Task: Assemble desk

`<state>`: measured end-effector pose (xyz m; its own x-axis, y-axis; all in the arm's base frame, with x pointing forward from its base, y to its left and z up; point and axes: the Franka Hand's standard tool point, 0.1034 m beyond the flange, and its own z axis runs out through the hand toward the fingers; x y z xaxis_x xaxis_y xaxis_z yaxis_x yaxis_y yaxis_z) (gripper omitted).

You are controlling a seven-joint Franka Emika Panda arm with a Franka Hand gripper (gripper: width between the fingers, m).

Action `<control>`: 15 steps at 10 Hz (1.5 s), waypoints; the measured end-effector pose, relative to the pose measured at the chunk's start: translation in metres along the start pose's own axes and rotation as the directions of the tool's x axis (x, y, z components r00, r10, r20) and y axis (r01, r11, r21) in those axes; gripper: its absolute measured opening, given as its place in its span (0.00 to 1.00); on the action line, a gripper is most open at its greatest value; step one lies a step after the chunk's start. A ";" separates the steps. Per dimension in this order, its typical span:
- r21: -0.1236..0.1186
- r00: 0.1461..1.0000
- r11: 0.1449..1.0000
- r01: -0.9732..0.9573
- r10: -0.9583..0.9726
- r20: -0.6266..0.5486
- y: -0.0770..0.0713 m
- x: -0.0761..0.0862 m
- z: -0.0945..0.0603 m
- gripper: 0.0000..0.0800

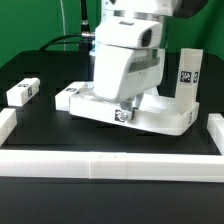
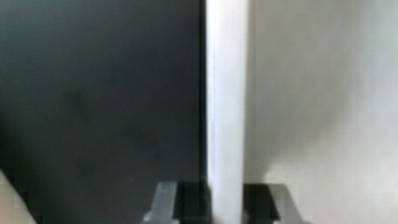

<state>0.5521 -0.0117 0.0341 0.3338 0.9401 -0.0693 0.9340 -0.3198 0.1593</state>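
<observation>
The tabletop (image 1: pixel 160 118), centre-right of frame, is gripped at its rim by the tool (image 1: pixel 122 113), closed narrow; the rim is seen pinched between the fingers (image 2: pixel 178 203) in the wrist view. An upright leg (image 1: pixel 187 78) is seated at its right-of-frame corner, apparently fitted. A loose leg (image 1: pixel 22 92) is left on the counter (image 1: pixel 40 125), far left. Task judged early: most legs not yet fitted.

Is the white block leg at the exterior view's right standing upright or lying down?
Upright: the white block leg stands on end at a corner of the white square plastic tabletop.
</observation>
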 end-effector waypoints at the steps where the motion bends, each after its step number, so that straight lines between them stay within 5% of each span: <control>1: 0.001 1.000 1.000 0.026 -0.026 0.003 0.000 -0.002 0.001 0.08; 5: 0.000 0.997 0.997 0.079 -0.079 0.002 0.004 0.009 0.001 0.08; 9: -0.013 0.989 0.989 0.149 -0.149 -0.007 0.032 0.040 0.002 0.08; 15: -0.020 0.950 0.950 0.311 -0.311 0.011 0.036 0.041 0.003 0.08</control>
<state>0.5997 0.0151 0.0340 0.0279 0.9916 -0.1263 0.9888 -0.0088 0.1491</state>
